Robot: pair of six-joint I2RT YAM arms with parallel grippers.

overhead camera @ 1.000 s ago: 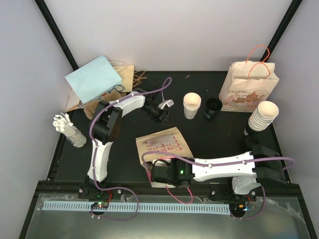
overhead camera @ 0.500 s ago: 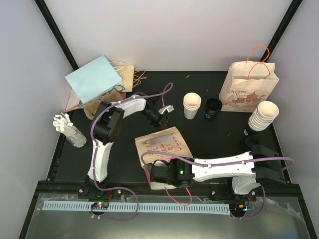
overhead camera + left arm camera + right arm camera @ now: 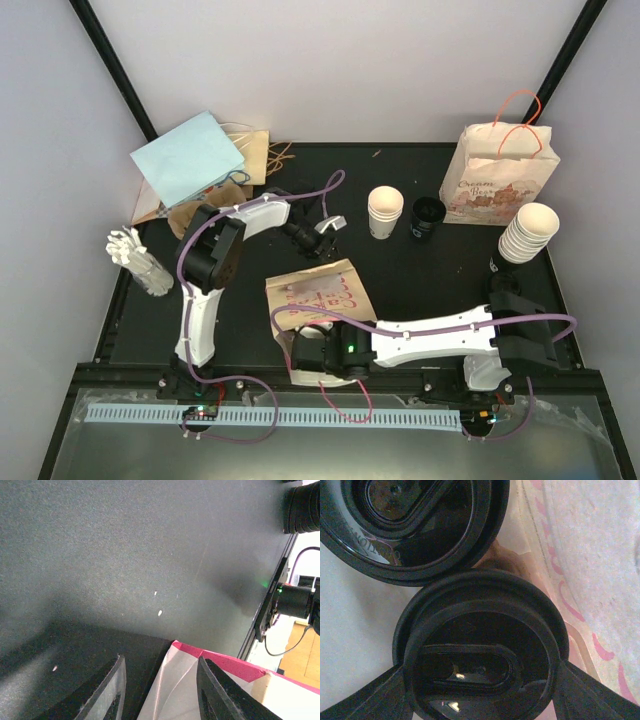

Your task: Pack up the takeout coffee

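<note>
**While one arm grips a lid inside the bag, the other hangs at its far end**

Where the paper bag (image 3: 318, 288) with pink lettering stands upright on the black table (image 3: 440, 285), toward the arms' bases, the right gripper (image 3: 303, 356) sits at the bag's open top. Seen from the right wrist, its two fingers (image 3: 580, 685) press against either side of a black cup lid (image 3: 480, 640), the jaws held wide by the lid's rim. The cup beneath it is hidden. A second lid (image 3: 415, 525), also black, lies just beyond the first, both inside the bag against its pale paper.

The left gripper (image 3: 322, 233) hangs just past the bag's far edge. Its wrist view shows the jaws moderately apart and holding nothing, with a pink-edged corner of the bag lying below and between the fingertips (image 3: 112, 690).

Farther back stand a stack of white cups (image 3: 385, 212), a black cup (image 3: 428, 218), an upright printed bag with orange handles (image 3: 500, 178) and, at the right edge, a taller cup stack (image 3: 528, 233).
</note>
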